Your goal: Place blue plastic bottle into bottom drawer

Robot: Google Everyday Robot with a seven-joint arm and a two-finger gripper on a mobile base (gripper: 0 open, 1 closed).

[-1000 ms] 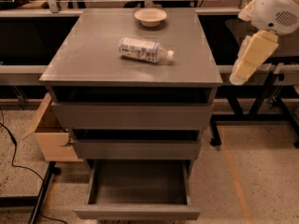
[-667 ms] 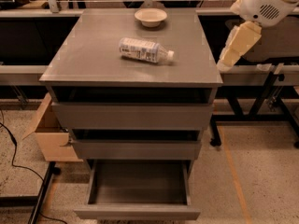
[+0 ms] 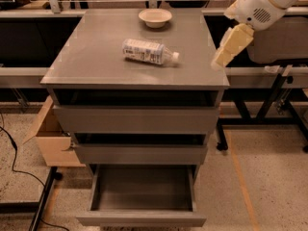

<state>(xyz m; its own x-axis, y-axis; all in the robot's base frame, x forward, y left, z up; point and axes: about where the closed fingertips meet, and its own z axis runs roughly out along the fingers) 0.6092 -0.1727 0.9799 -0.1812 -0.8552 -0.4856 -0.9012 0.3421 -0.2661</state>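
Gripper [image 3: 220, 61] at cabinet [image 3: 91, 61] rt edge, apart from blue plastic bottle [image 3: 147, 52].

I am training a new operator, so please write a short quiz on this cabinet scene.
1. True or false: the small clear plastic bottle with a white cap lies on its side on the flat grey cabinet top.
2. Which grey metal drawer is pulled out furthest? A top, B middle, C the wide shallow bottom drawer.
3. Fill in: the cream tool hangs over the cabinet top's ____ edge.
Key: 1 true; 2 C; 3 right.
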